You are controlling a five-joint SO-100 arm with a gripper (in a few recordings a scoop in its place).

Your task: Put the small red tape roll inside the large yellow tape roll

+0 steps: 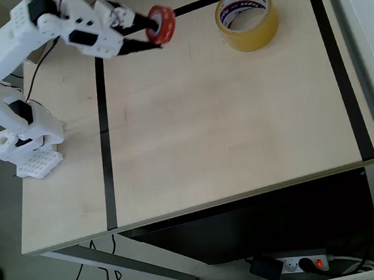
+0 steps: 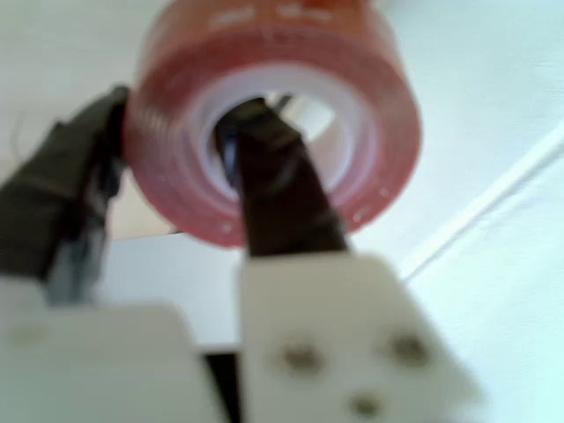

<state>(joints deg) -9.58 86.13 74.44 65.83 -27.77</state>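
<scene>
In the wrist view the tool [image 2: 172, 176] is closed on the small red tape roll [image 2: 273, 123]: one dark finger passes through the white core, the other presses the outer wall at 9 o'clock of the roll, so the ring's wall is pinched between them. In the overhead view the tool [image 1: 150, 34] holds the small red tape roll [image 1: 161, 24] on edge near the 12 o'clock side of the surface [image 1: 226, 129]; it is clear of the wood. The large yellow tape roll [image 1: 247, 18] lies flat, opening upward, at 3 o'clock of the red roll and well apart. Judgement: the carry step is in hand. The next move calls for travel toward 3 o'clock, centring over the yellow opening, then release inside it.
</scene>
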